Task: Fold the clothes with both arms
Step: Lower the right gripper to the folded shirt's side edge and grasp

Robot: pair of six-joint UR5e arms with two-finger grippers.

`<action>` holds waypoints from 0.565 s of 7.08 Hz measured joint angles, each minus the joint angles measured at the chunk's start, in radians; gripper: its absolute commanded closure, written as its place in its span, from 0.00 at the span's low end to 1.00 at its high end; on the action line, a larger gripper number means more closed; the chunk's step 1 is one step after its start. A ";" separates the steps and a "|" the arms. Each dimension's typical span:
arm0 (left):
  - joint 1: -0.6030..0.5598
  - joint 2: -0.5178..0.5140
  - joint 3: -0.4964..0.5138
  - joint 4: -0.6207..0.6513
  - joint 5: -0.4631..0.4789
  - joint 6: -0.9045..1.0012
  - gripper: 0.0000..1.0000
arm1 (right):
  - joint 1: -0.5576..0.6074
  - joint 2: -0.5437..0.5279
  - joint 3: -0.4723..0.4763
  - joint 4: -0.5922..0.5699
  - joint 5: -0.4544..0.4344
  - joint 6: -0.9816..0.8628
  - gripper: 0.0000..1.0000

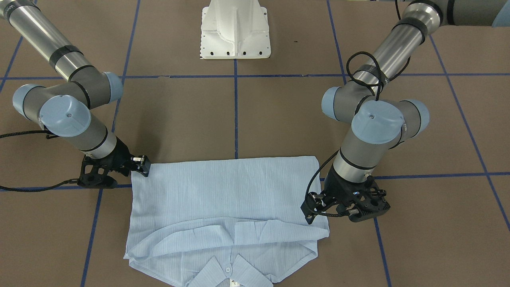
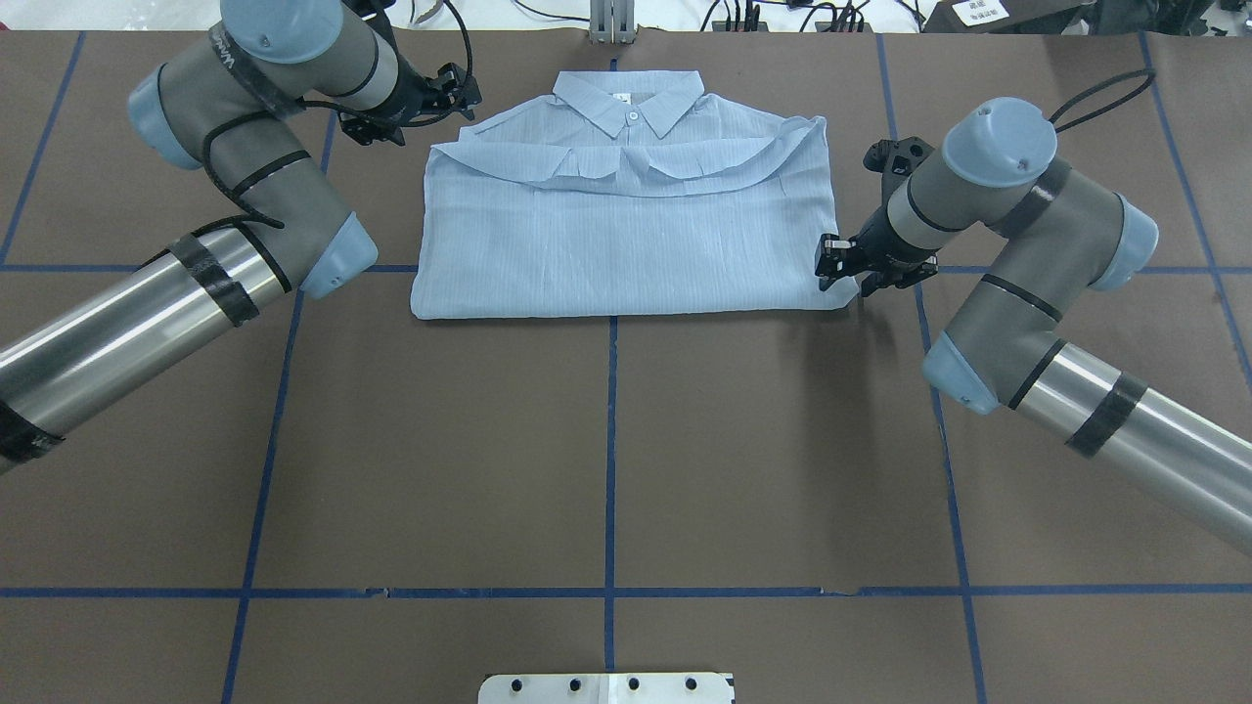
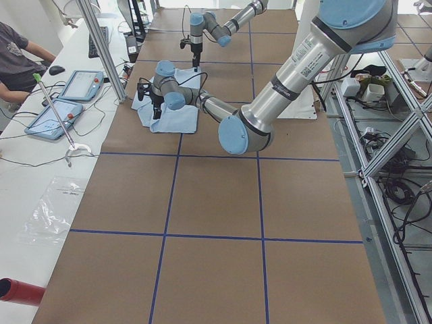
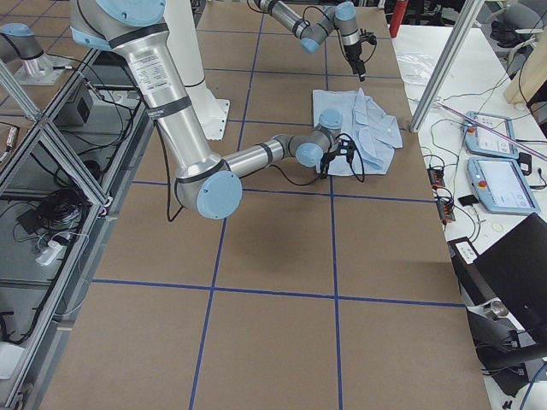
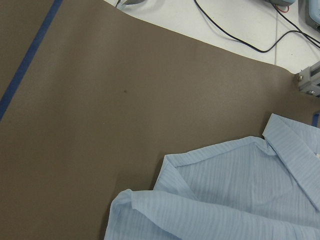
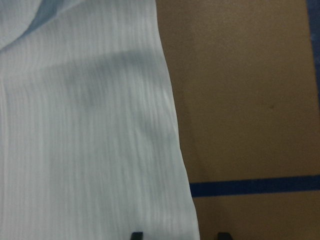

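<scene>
The pale-blue striped shirt [image 2: 626,244] lies flat on the brown table, collar [image 2: 628,98] at the far edge, sleeves folded in across the chest. It also shows in the front view [image 1: 223,191]. My left gripper [image 2: 462,90] hovers just off the shirt's far-left shoulder corner and holds nothing; its jaws look open. It shows at the right of the front view [image 1: 310,207]. My right gripper [image 2: 831,262] is open at the shirt's near-right hem corner [image 1: 142,165]. In the right wrist view its fingertips [image 6: 136,235] straddle the cloth's edge [image 6: 175,140].
The white pedestal base [image 1: 235,32] stands at the robot's side of the table. Blue tape lines [image 2: 611,440] cross the brown surface. Tablets [image 4: 500,184] and cables lie on the white bench past the table's far edge, where a person [image 3: 17,54] sits.
</scene>
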 measured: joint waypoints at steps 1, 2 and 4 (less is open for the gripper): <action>0.000 0.002 -0.001 -0.001 0.000 -0.001 0.00 | 0.000 -0.006 0.003 0.004 0.001 -0.001 1.00; 0.001 0.004 -0.001 -0.003 -0.001 -0.001 0.00 | 0.000 -0.009 0.008 0.005 0.002 -0.001 1.00; 0.001 0.006 -0.001 -0.005 0.000 -0.001 0.00 | 0.002 -0.012 0.020 0.002 0.009 0.000 1.00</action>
